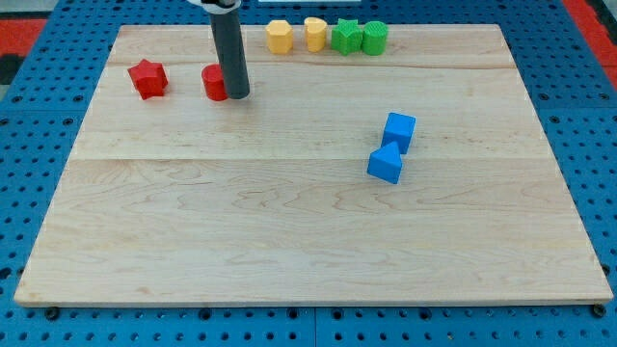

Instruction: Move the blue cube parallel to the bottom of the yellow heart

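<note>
The blue cube (399,131) lies right of the board's middle, touching a second blue block (385,164) with a pointed top just below it. The yellow heart (315,34) stands at the view's top, next to a yellow hexagon-like block (280,37) on its left. My tip (237,95) is at the upper left, touching the right side of a red round block (214,83). The tip is far to the left of the blue cube and below-left of the yellow heart.
A red star (147,78) lies at the upper left. A green star (346,37) and a green round block (375,38) stand right of the yellow heart. The wooden board (289,231) rests on a blue pegboard surface.
</note>
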